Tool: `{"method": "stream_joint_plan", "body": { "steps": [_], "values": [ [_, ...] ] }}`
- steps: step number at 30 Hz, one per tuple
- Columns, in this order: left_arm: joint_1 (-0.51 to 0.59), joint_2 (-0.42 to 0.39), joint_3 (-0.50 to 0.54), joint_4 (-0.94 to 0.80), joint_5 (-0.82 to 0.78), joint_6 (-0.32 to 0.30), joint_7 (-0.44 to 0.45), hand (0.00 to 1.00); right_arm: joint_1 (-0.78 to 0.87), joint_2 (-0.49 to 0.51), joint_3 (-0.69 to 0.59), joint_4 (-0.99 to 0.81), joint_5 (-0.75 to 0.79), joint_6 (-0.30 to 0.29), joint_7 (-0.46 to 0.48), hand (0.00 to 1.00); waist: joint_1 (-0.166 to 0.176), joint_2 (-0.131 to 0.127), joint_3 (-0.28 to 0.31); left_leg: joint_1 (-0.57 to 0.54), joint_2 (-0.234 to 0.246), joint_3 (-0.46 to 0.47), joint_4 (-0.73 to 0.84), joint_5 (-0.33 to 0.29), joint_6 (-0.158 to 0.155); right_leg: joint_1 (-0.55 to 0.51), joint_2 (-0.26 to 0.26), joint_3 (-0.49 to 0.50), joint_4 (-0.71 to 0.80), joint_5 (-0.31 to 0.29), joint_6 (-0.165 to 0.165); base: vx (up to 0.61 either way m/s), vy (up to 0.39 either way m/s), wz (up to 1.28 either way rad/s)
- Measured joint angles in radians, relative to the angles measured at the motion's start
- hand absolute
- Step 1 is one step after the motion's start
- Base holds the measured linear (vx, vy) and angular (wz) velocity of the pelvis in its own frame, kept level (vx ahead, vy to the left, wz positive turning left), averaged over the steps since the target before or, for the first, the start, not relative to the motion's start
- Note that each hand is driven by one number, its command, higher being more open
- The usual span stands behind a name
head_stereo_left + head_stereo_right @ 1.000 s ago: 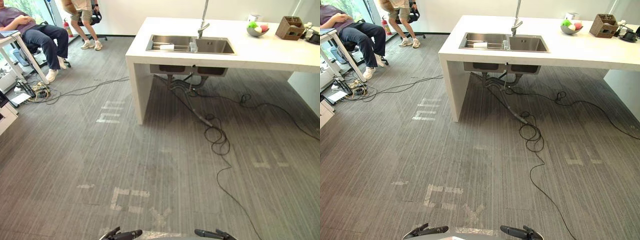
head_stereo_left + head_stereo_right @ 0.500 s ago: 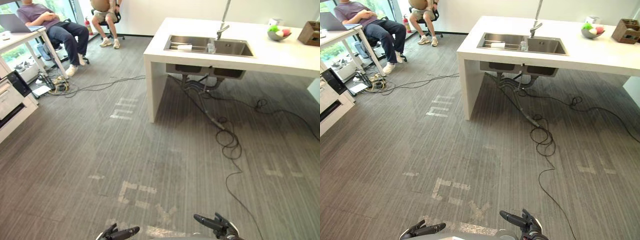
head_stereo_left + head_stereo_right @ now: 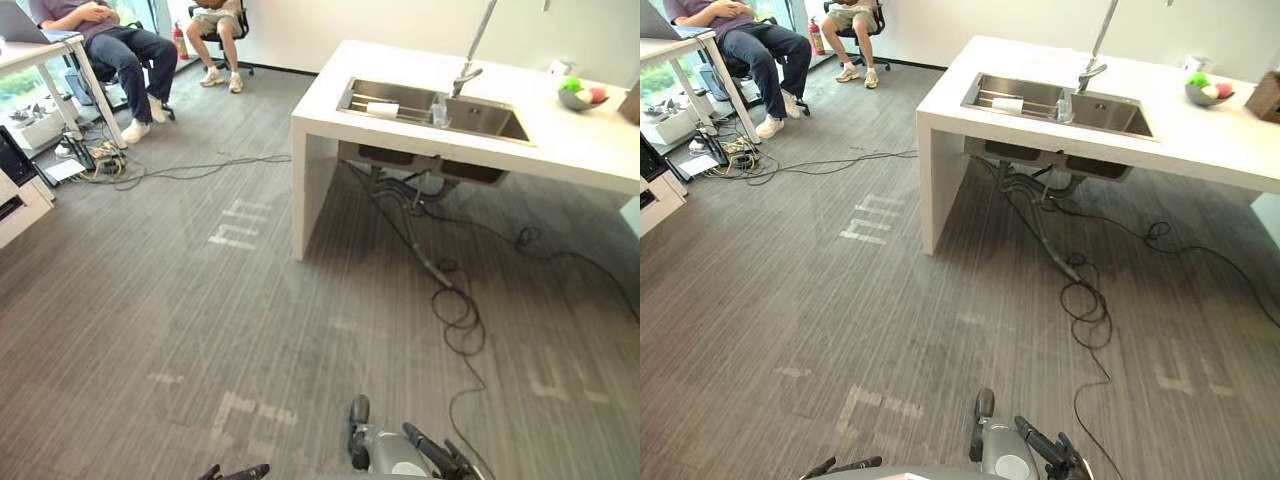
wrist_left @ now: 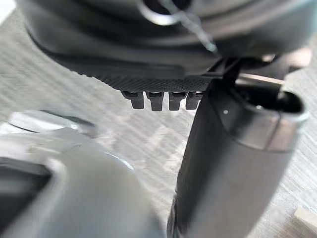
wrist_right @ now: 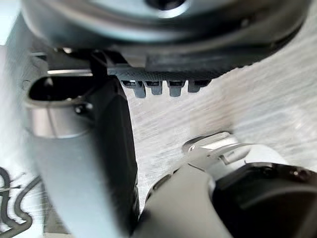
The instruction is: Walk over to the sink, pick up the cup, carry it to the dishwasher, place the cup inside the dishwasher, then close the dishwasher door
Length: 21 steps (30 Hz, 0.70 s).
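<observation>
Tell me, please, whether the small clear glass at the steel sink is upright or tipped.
Upright: the small clear glass stands between the basins of the steel sink, beside the steel tap.

White rectangular table point(image 3: 1210, 150): a stainless steel double-basin sink point(image 3: 1108, 115) is set into its top. A small clear cup point(image 3: 1066, 106) stands at the divider between the basins, and a grey bowl of fruit point(image 3: 1203, 93) sits toward the right end. Grey striped carpet floor point(image 3: 790, 300): loose black cables point(image 3: 1085, 300) and pale tape marks point(image 3: 868, 220) lie on it.

Brushed-metal sink point(image 3: 487, 116) in a smooth matt white counter point(image 3: 580, 150), above ribbed grey carpet floor point(image 3: 200, 300).
</observation>
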Motion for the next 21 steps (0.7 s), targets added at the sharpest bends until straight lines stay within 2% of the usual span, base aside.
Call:
{"method": "stream_joint_plan", "body": {
  "steps": [1, 2, 3, 4, 5, 6, 7, 8, 9, 10, 11, 12, 13, 15, 16, 17, 18, 19, 21],
  "values": [
    [-0.005, -0.005, 0.008, -0.003, 0.002, 0.000, 0.001, 1.00, -0.003, -0.002, -0.002, 0.003, 0.000, 0.006, -0.004, 1.00, -0.001, 0.001, -0.001, -0.006, 0.011, 0.002, 0.037, 0.013, -0.013, 0.007, 0.009, 0.000, 0.016, 0.006, -0.030, 0.75, -0.330, 0.29],
    [-0.007, -0.024, 0.021, -0.012, 0.004, -0.006, 0.014, 1.00, -0.005, -0.015, -0.003, 0.012, -0.001, 0.016, -0.006, 1.00, 0.001, 0.016, -0.011, -0.034, 0.040, -0.001, 0.144, 0.045, -0.032, 0.031, 0.037, -0.009, 0.031, -0.036, -0.047, 0.72, -0.342, -0.05],
    [-0.003, -0.031, 0.023, -0.020, 0.039, -0.035, 0.031, 1.00, -0.009, -0.021, 0.005, 0.012, -0.001, 0.019, -0.008, 1.00, 0.001, 0.024, -0.022, -0.107, 0.058, -0.011, 0.317, 0.106, -0.066, 0.057, 0.061, -0.005, 0.028, -0.074, -0.061, 0.69, -0.326, -0.20],
    [-0.005, -0.032, 0.021, -0.023, 0.091, -0.061, 0.051, 1.00, -0.014, -0.022, 0.011, 0.010, -0.001, 0.019, -0.011, 1.00, 0.001, 0.024, -0.022, -0.151, 0.063, -0.015, 0.422, 0.159, -0.082, 0.074, 0.072, 0.003, 0.021, -0.088, -0.068, 0.67, -0.274, -0.41],
    [-0.006, -0.036, -0.001, -0.041, 0.204, -0.120, 0.107, 1.00, -0.029, -0.029, 0.035, 0.001, -0.001, 0.021, -0.017, 1.00, 0.004, 0.027, -0.022, -0.251, 0.083, -0.021, 0.640, 0.255, -0.121, 0.122, 0.099, 0.025, -0.022, -0.106, -0.084, 0.77, -0.260, -0.49],
    [-0.003, -0.034, -0.047, -0.086, 0.307, -0.179, 0.170, 1.00, -0.036, -0.032, 0.053, -0.016, -0.001, 0.022, -0.023, 1.00, 0.004, 0.032, -0.015, -0.347, 0.117, -0.001, 0.844, 0.240, -0.107, 0.195, 0.131, 0.045, -0.080, -0.119, -0.103, 0.75, -0.229, -0.48],
    [-0.002, -0.025, -0.087, -0.118, 0.349, -0.201, 0.205, 1.00, -0.038, -0.034, 0.067, -0.022, -0.001, 0.022, -0.027, 1.00, 0.006, 0.029, -0.008, -0.386, 0.125, 0.004, 0.920, 0.224, -0.093, 0.241, 0.142, 0.055, -0.108, -0.121, -0.106, 0.59, -0.151, -0.44],
    [-0.006, 0.008, -0.197, -0.208, 0.412, -0.230, 0.262, 1.00, -0.046, -0.034, 0.093, -0.025, -0.001, 0.024, -0.037, 1.00, 0.021, 0.015, 0.008, -0.451, 0.121, 0.009, 1.000, 0.182, -0.081, 0.334, 0.147, 0.077, -0.161, -0.125, -0.110, 0.53, -0.092, -0.43],
    [-0.019, 0.034, -0.297, -0.330, 0.453, -0.252, 0.312, 1.00, -0.058, -0.035, 0.129, -0.027, -0.001, 0.028, -0.042, 1.00, 0.036, 0.002, 0.019, -0.523, 0.109, 0.025, 1.000, 0.140, -0.064, 0.406, 0.142, 0.101, -0.200, -0.123, -0.099, 0.51, -0.071, -0.44],
    [-0.030, 0.038, -0.334, -0.394, 0.474, -0.270, 0.338, 1.00, -0.069, -0.035, 0.146, -0.027, -0.001, 0.030, -0.043, 1.00, 0.041, -0.001, 0.022, -0.562, 0.104, 0.035, 0.975, 0.121, -0.050, 0.431, 0.137, 0.109, -0.214, -0.124, -0.097, 0.57, -0.030, -0.49],
    [-0.058, 0.040, -0.386, -0.543, 0.500, -0.300, 0.371, 1.00, -0.092, -0.040, 0.178, -0.027, -0.001, 0.034, -0.048, 1.00, 0.050, -0.008, 0.024, -0.640, 0.098, 0.082, 0.870, 0.095, -0.031, 0.460, 0.119, 0.129, -0.237, -0.133, -0.082, 0.43, 0.063, -0.52],
    [-0.108, 0.030, -0.423, -0.678, 0.548, -0.340, 0.411, 1.00, -0.124, -0.042, 0.206, -0.026, -0.003, 0.037, -0.054, 1.00, 0.053, -0.014, 0.030, -0.697, 0.088, 0.144, 0.711, 0.091, -0.026, 0.482, 0.092, 0.152, -0.252, -0.149, -0.063, 0.43, 0.102, -0.53],
    [-0.137, 0.026, -0.440, -0.739, 0.583, -0.364, 0.433, 1.00, -0.137, -0.043, 0.217, -0.024, -0.005, 0.042, -0.057, 1.00, 0.052, -0.015, 0.034, -0.716, 0.080, 0.175, 0.627, 0.097, -0.025, 0.492, 0.077, 0.161, -0.255, -0.158, -0.053, 0.46, 0.165, -0.46],
    [-0.235, 0.026, -0.508, -0.947, 0.709, -0.449, 0.508, 1.00, -0.162, -0.054, 0.244, -0.007, -0.037, 0.053, -0.062, 1.00, 0.049, -0.019, 0.038, -0.727, 0.016, 0.212, 0.277, 0.212, -0.028, 0.538, 0.015, 0.195, -0.258, -0.215, -0.008, 0.49, 0.232, -0.43],
    [-0.269, 0.024, -0.531, -1.027, 0.744, -0.482, 0.538, 1.00, -0.161, -0.062, 0.244, 0.011, -0.046, 0.056, -0.064, 1.00, 0.050, 0.002, 0.026, -0.713, 0.003, 0.188, 0.121, 0.271, -0.039, 0.556, 0.008, 0.216, -0.261, -0.242, 0.010, 0.52, 0.286, -0.59],
    [-0.315, 0.028, -0.544, -1.097, 0.784, -0.531, 0.590, 1.00, -0.163, -0.065, 0.245, 0.050, -0.068, 0.060, -0.073, 1.00, 0.053, 0.023, 0.012, -0.692, -0.012, 0.163, 0.085, 0.415, -0.026, 0.594, -0.003, 0.252, -0.263, -0.276, 0.031, 0.45, 0.260, -0.59],
    [-0.335, 0.030, -0.546, -1.123, 0.800, -0.549, 0.616, 1.00, -0.165, -0.061, 0.247, 0.067, -0.075, 0.062, -0.080, 1.00, 0.055, 0.023, 0.007, -0.681, -0.028, 0.157, 0.098, 0.442, 0.001, 0.606, -0.020, 0.278, -0.257, -0.283, 0.036, 0.56, 0.372, -0.62],
    [-0.364, 0.031, -0.547, -1.160, 0.839, -0.568, 0.674, 1.00, -0.160, -0.064, 0.259, 0.084, -0.082, 0.062, -0.090, 1.00, 0.052, 0.018, -0.001, -0.694, -0.044, 0.153, 0.159, 0.417, 0.041, 0.601, -0.041, 0.314, -0.223, -0.281, 0.038, 0.57, 0.380, -0.30],
    [-0.419, 0.052, -0.567, -1.177, 0.857, -0.556, 0.712, 1.00, -0.149, -0.060, 0.248, 0.084, -0.080, 0.059, -0.104, 1.00, 0.040, 0.009, -0.006, -0.693, -0.065, 0.157, 0.233, 0.345, 0.074, 0.560, -0.058, 0.324, -0.079, -0.272, 0.052, 0.58, 0.326, -0.01]
  ]
}}
